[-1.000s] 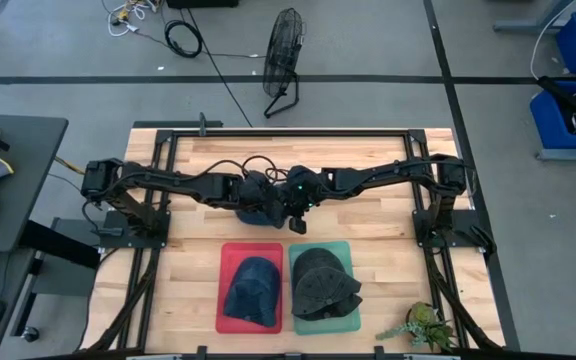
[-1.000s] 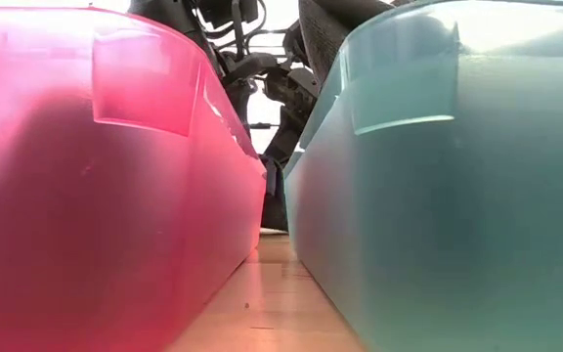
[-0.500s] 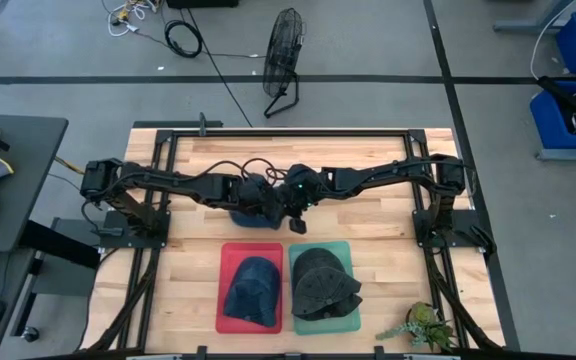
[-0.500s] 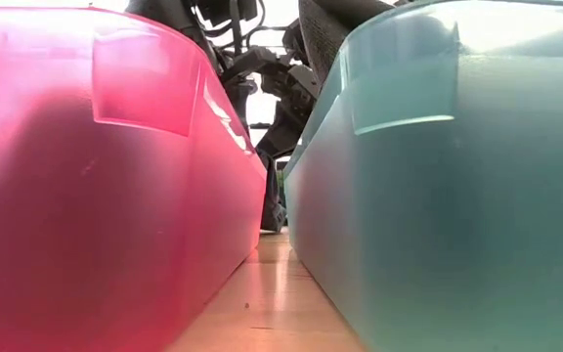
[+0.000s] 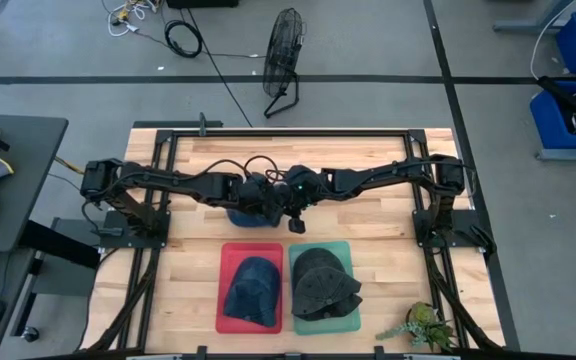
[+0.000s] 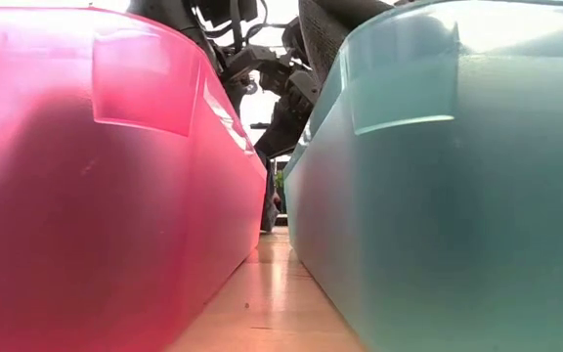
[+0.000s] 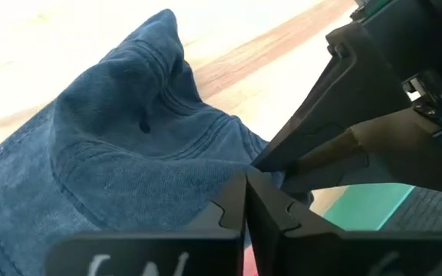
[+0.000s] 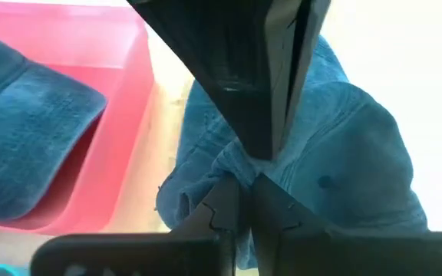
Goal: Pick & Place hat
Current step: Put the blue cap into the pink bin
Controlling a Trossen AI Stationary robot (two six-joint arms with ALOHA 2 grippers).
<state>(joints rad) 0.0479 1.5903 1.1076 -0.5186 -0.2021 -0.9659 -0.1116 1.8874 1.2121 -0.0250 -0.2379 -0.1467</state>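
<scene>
right jaws pinched on blue hat [image 7: 129, 153], apparently lifted

A lab: taped concrete floor [image 5: 368, 60], floor fan [image 5: 284, 50], cables [image 5: 182, 38].

Right pincer clamped on blue hat [image 7: 121, 153]; left pincer adjoining.

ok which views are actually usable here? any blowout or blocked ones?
Low view: almost wholly blocked by the red bin and green bin, both soft and out of focus, bright backlight in the gap between them. Left wrist view: table washed out near white, blue hat sharp. Right wrist view: overexposed white background, hat readable. High view: evenly lit, clear.
</scene>
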